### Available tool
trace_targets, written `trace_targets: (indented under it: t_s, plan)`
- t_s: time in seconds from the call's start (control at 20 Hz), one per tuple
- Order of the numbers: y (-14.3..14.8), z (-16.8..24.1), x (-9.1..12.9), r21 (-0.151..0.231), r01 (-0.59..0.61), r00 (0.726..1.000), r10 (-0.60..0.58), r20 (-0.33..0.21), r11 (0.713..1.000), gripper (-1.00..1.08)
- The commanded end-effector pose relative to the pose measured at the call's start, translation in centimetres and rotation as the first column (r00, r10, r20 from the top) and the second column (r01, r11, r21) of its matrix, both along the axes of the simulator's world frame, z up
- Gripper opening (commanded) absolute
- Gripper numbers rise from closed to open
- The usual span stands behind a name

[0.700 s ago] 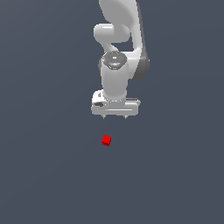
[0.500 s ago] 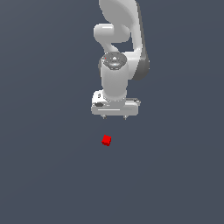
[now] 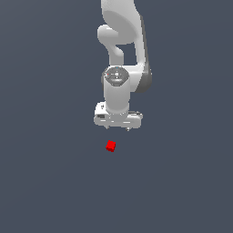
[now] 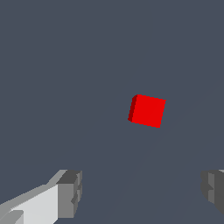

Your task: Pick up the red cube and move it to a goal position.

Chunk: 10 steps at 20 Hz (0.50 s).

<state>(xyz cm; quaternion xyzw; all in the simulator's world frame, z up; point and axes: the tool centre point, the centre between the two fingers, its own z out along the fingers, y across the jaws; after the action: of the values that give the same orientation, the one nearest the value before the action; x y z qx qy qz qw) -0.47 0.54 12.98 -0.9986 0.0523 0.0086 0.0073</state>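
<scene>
A white robot arm [image 3: 122,54] reaches down from the top edge of the exterior view over a plain, dark grey-blue surface [image 3: 45,182] that fills the whole picture. No edges or corners of the surface show, so places can only be given relative to the frame. The arm ends in a wide white gripper [image 3: 119,124] pointing downward, near the middle of the view.

The red cube [image 3: 110,146] is tiny and bright, much narrower than the gripper. It lies apart from the gripper, just below it in the exterior view and slightly toward that view's left, near the centre of the visible surface. Nothing touches it.

In the wrist view, the red cube [image 4: 147,110] appears slightly rotated, sitting alone on the surface. Two grey fingertips [image 4: 70,193] show at the picture's edge, spread wide with bare surface between them. The fingers are parted and hold nothing.

The spread likely prepares the fingers to pass on either side of the cube. The cube looks ahead of the gap rather than inside it, so the gripper probably needs to line up and lower before closing. No goal marker is visible in either view.
</scene>
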Motion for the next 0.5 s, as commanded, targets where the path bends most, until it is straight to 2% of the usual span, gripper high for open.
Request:
trace_targets:
  t_s: [0.0, 0.45]
  plan:
    - [-0.4, -1.6, 0.5, -0.003, 0.029, 1.000, -0.029, 0.002, 1.000, 1.00]
    - [-2.3, -8.0, 3.0, -0.013, 0.149, 0.989, -0.149, 0.012, 0.989, 1.00]
